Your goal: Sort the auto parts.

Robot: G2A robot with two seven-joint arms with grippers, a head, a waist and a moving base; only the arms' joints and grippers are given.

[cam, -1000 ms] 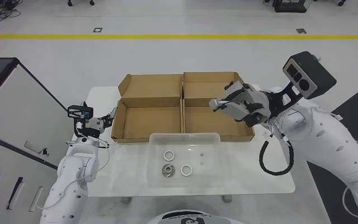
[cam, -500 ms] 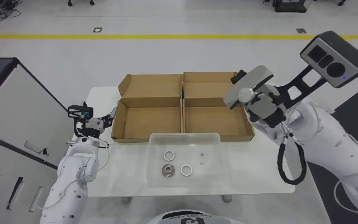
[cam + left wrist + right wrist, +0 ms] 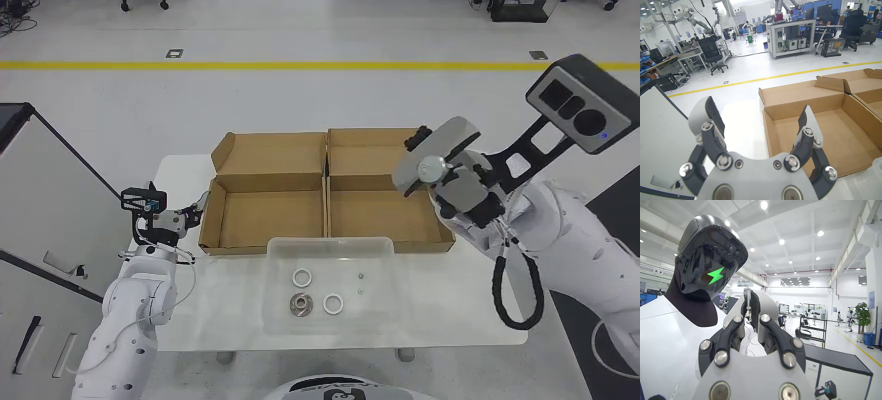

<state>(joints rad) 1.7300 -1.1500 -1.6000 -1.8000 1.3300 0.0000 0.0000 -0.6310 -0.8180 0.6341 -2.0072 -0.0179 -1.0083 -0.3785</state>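
My right gripper [image 3: 432, 166] is raised above the right cardboard box [image 3: 385, 215], pointing up toward the top camera. It is shut on a threaded metal bolt [image 3: 748, 299], whose round end shows between the fingers [image 3: 432, 168]. My left gripper [image 3: 757, 108] is open with nothing in it and hangs over the table just left of the left cardboard box [image 3: 825, 128]; in the top view the left gripper [image 3: 197, 207] sits at that box's left wall. A clear tray [image 3: 330, 243] in front of the boxes holds two white rings [image 3: 301, 277] [image 3: 333, 302] and a metal flanged part [image 3: 299, 304].
Both cardboard boxes stand open side by side with flaps up at the back, and the left box [image 3: 265, 218] has a bare floor. Small loose bits [image 3: 360, 268] lie in the tray's right half. A slanted white panel [image 3: 50, 200] stands left of the table.
My right gripper lifted from over the right box and turned its fingers upward toward the camera, still holding the bolt. The left arm stayed still.
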